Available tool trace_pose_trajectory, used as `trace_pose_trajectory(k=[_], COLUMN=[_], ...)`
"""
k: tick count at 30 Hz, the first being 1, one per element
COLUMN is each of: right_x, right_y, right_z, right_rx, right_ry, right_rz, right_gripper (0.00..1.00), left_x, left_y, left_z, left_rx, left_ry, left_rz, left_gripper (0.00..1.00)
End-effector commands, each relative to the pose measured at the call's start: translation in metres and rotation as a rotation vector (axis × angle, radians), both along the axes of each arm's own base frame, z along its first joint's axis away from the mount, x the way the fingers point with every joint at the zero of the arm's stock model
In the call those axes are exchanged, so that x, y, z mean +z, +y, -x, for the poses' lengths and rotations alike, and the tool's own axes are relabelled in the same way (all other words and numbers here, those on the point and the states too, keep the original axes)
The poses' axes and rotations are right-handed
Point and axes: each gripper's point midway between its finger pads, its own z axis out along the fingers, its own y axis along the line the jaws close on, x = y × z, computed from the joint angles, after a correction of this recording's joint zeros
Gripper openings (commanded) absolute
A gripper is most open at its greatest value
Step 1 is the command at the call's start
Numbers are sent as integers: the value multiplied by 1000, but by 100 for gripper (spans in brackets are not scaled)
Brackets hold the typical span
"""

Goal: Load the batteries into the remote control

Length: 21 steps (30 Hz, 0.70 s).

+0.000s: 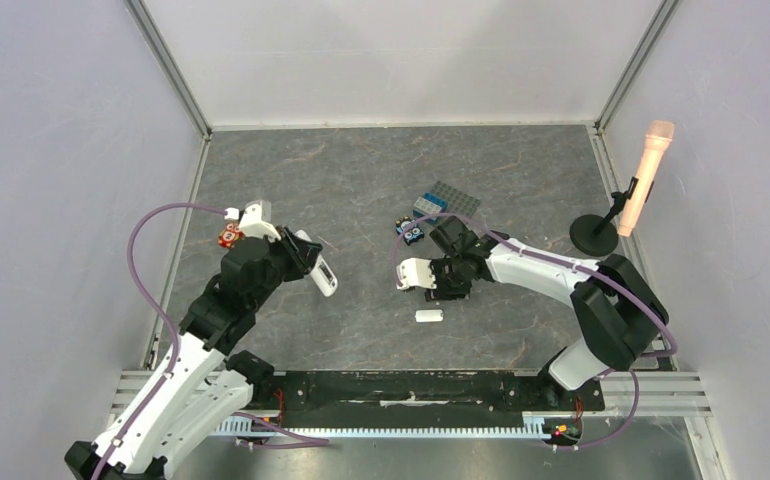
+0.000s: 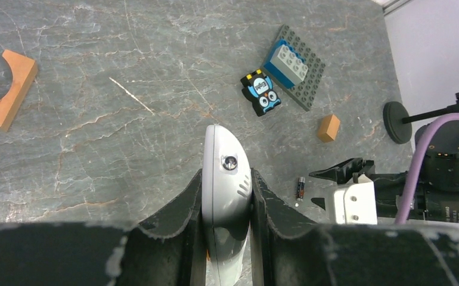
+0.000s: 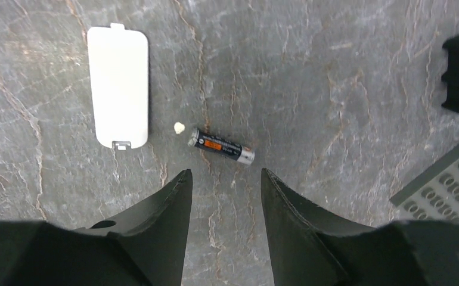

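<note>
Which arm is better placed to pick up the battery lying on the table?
The right arm: its jaws are open with the battery just ahead. The left arm's jaws are shut on the remote.

- Top external view: fixed high above and behind the arm bases, tilted down and forward. It is distant and takes in the whole grey marbled bench [image 1: 361, 170] and both arms.
- Left wrist view: set behind the left hand [image 2: 227, 177], looking along its dark fingers, down and across the bench toward the right arm. The slim white plastic remote control [image 2: 221, 149] between the fingers fills the near centre.
- Right wrist view: set behind the right hand [image 3: 224, 176], facing straight down, close over the bench.
- Shared ground:
  - small dark battery with a silvery end [image 3: 221, 146]: both wrist views
  - grey studded building plate [image 1: 453, 198]: all three views
  - flat white rectangular cover [image 3: 118, 86]: right wrist and top views
</note>
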Motion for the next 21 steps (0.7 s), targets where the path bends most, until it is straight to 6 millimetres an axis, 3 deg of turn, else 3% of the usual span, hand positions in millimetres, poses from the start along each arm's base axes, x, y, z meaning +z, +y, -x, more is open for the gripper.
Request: trace_pose_trajectory(k=[1, 7, 21], right_x=[6, 1, -15], right_y=[15, 28, 11], right_z=[-4, 4, -7], right_rx=[137, 172, 131], right_ry=[-6, 39, 6], right_rz=[-36, -92, 5], right_gripper=[48, 48, 36], left_x=[26, 30, 29], left_y=[2, 3, 2], left_z=[-9, -11, -7], left_rx=[33, 40, 30], left_ry=[-56, -80, -75], left_rz=[26, 29, 47], left_gripper=[2, 2, 2])
